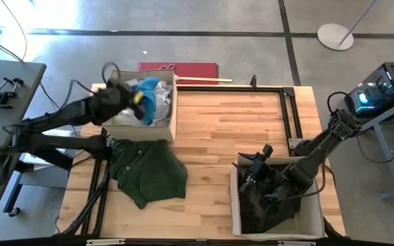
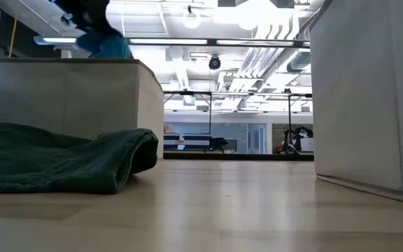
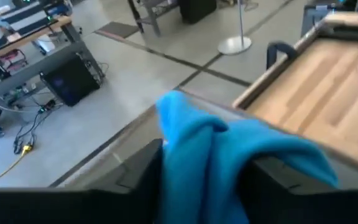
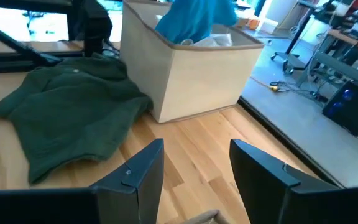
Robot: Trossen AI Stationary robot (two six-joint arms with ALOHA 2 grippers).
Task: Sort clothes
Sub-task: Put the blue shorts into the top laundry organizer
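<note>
My left gripper [image 1: 130,96] is opening around a bright blue garment [image 1: 146,90] over the left beige box [image 1: 172,109]. That box holds white and pale grey-blue clothes [image 1: 157,104]. In the low view the blue garment [image 2: 107,43] hangs above this box's rim [image 2: 75,63]. A dark green garment [image 1: 146,172] lies crumpled flat on the table in front of the box. My right gripper [image 4: 194,152] is open and empty above the right beige box [image 1: 313,212], which holds dark grey and black clothes [image 1: 269,201]. My left gripper has a bunched fold of the blue garment [image 3: 197,149] between its two fingers [image 3: 148,168]. The cloth bulges out past the fingertips and drapes slack around them. It is lifted over the left box. Its lower end is hidden behind the box wall.
A red mat [image 1: 178,70] and a wooden stick [image 1: 204,80] lie on the floor beyond the table's far edge. A black frame [image 1: 289,102] runs along the table's far and right sides. Bare wood [image 1: 231,130] lies between the two boxes.
</note>
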